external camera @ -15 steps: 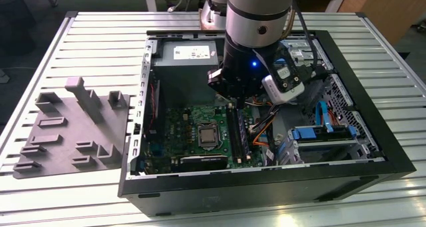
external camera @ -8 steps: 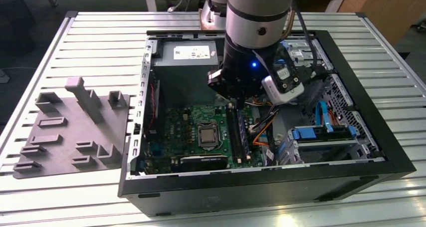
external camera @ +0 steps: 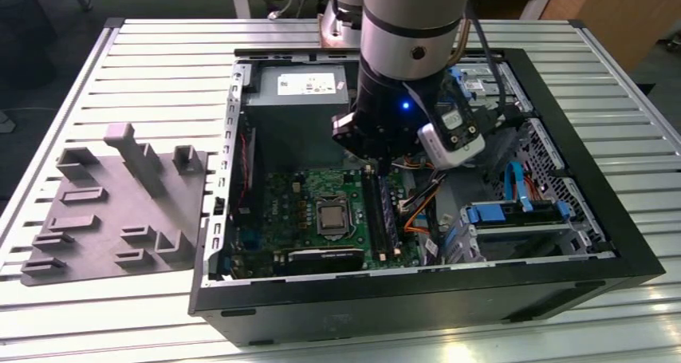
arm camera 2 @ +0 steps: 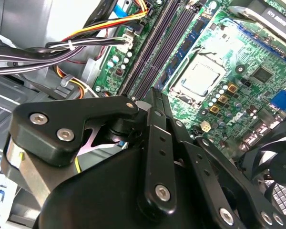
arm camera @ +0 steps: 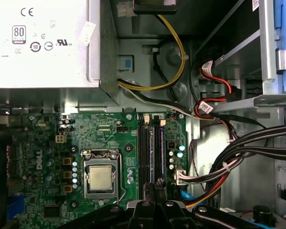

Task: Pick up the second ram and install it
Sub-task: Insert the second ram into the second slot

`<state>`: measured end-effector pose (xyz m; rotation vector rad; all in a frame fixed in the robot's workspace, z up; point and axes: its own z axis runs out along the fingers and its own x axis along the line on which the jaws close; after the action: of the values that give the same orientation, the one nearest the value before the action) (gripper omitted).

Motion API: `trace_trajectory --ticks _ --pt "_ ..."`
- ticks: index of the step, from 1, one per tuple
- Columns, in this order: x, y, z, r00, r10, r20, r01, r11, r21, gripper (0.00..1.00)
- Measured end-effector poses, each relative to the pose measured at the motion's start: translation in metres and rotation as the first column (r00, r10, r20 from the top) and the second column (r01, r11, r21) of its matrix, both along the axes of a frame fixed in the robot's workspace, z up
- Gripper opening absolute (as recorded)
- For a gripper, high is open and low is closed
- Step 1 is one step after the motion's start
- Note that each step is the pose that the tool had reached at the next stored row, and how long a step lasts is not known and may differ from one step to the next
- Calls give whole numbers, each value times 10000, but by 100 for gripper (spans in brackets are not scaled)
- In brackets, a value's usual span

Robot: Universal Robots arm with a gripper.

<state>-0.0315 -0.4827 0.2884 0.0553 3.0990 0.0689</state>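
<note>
The claw (arm camera 2: pixel 155 98) is closed thin over the motherboard slots (arm camera: pixel 150 155), with nothing pinched in it. Good work means keeping the stick straight in its slot and pushing evenly.

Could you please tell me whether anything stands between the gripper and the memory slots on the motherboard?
Nothing visible does. In the first wrist view the gripper hangs right over the memory slots. The cable bundle runs off to one side of them, and a seated stick fills a neighbouring slot.
</note>
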Motion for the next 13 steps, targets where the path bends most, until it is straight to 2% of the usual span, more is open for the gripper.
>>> trace_trajectory --ticks 13 --pt "-1 0 -40 10000 0 0 0 10000 0 11"
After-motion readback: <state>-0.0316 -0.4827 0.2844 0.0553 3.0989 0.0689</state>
